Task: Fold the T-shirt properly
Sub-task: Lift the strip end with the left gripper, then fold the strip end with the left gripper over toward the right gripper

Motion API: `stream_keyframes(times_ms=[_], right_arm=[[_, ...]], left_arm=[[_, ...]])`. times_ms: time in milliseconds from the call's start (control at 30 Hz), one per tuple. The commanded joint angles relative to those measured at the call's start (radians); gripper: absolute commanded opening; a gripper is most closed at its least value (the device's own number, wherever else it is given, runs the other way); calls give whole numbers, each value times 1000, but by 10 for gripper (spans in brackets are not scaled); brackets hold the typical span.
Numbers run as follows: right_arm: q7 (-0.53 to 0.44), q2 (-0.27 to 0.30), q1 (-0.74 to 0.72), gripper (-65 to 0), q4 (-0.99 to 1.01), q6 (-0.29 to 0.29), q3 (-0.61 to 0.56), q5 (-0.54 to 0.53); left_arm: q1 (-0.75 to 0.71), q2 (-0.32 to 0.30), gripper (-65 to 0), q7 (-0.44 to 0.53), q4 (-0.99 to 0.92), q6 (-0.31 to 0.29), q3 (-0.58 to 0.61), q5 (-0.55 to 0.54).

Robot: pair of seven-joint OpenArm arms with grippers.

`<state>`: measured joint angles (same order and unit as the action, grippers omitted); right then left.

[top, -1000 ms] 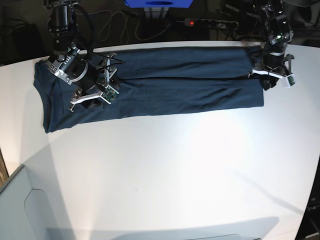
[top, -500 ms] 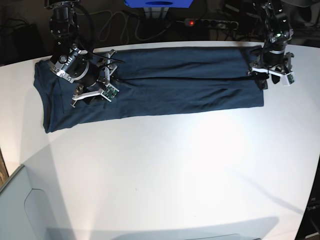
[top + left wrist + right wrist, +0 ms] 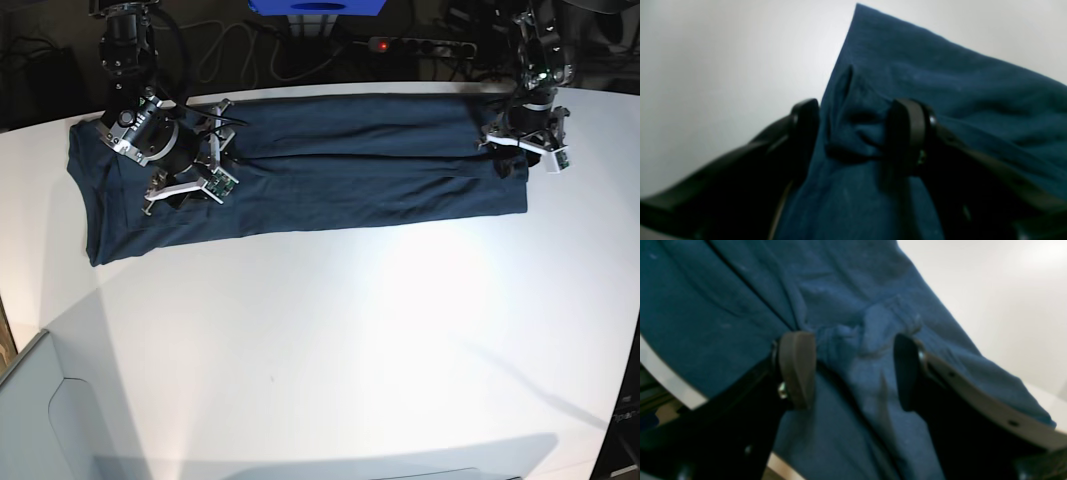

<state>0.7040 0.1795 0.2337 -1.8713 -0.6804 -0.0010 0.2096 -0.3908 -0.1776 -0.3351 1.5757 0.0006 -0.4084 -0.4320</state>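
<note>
The dark navy T-shirt (image 3: 360,180) lies on the white table (image 3: 330,340) as a long band folded lengthwise, stretching from far left to far right. My left gripper (image 3: 518,162) hangs over its right end; in the left wrist view its jaws (image 3: 857,133) stand open astride a small pucker of T-shirt (image 3: 940,66) near the cloth's corner. My right gripper (image 3: 190,185) sits over the band's left part; in the right wrist view it (image 3: 853,370) is open too, with a raised wrinkle of T-shirt (image 3: 723,306) between the fingers.
Behind the table's far edge lie a power strip (image 3: 420,45) with a red light, loose cables (image 3: 225,55) and a blue object (image 3: 315,8). A grey bin (image 3: 30,410) stands at the near left corner. The table edge runs close behind both arms.
My left gripper has opened and shifted left and slightly back over the shirt's right end. The right gripper stays open and has edged a little back and left.
</note>
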Motion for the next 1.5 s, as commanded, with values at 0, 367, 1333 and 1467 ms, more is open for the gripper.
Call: stream_keyframes(times_ms=[0, 367, 1333, 1467], right_arm=[[-14, 4, -17, -296, -14, -18, 3, -8], [-16, 4, -21, -296, -14, -18, 5, -8], [-13, -25, -47, -298, 3, -18, 422, -12], [-13, -25, -47, -297, 5, -18, 422, -12]], left_arm=[[-7, -6, -362, -6, -1, -1, -1, -6], [-4, -4, -642, -6, -11, -1, -4, -5], [19, 181, -650, -6, 314, 9, 254, 226], [48, 266, -650, -8, 311, 9, 374, 313]])
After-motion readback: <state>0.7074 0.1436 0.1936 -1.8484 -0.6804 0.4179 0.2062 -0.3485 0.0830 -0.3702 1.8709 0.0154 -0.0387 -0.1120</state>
